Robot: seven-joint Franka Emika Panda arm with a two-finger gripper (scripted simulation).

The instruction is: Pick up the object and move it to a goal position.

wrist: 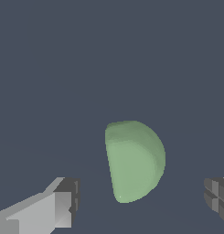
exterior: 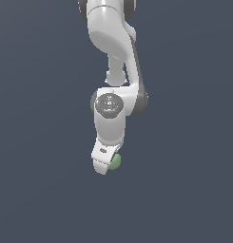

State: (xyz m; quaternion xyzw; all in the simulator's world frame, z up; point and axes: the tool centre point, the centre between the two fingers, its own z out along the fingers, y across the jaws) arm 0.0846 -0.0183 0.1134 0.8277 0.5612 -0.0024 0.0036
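The object [wrist: 134, 160] is a pale-green, matte, roundish blob with one flatter side, lying on the dark grey floor. In the wrist view it sits between my two fingers, with a clear gap to each: one fingertip [wrist: 63, 203] on one side, the other [wrist: 217, 197] at the frame's edge. My gripper [wrist: 141, 201] is open around it, touching nothing. In the exterior view the white arm reaches down, and the gripper [exterior: 104, 166] hides most of the object [exterior: 115, 162], which peeks out on the exterior view's right of the hand.
A plain dark grey surface [exterior: 184, 190] stretches on all sides. No other objects or edges show.
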